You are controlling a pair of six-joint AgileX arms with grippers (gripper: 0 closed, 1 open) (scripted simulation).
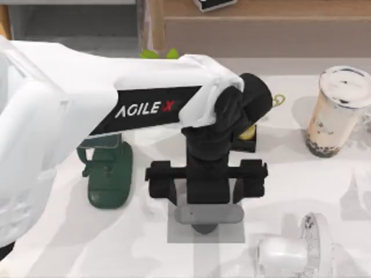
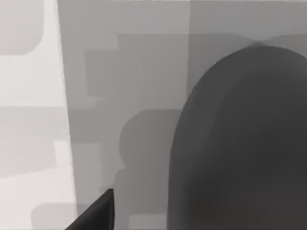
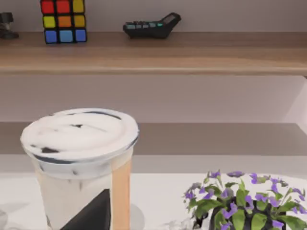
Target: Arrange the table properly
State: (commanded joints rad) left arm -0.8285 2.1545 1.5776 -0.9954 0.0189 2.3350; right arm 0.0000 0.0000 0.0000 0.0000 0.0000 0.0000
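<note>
Left hand (image 1: pixel 204 215) low over the grey mat (image 1: pixel 174 234) at mid table (image 1: pixel 69 243) — grip state cannot tell. Green object (image 1: pixel 110 176) lies beside the mat; milk tea cup (image 1: pixel 335 110) well apart.

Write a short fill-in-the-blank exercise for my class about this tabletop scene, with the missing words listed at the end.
1. The left gripper hangs over a small ____ square mat on the table.
2. The object standing on the table to the left of that mat is a dark ____ stand.
3. The cup of milk tea stands toward the table's ____ side.
4. On the wooden shelf, a colourful ____ sits beside a dark calculator.

Missing words: grey; green; right; cube
</note>
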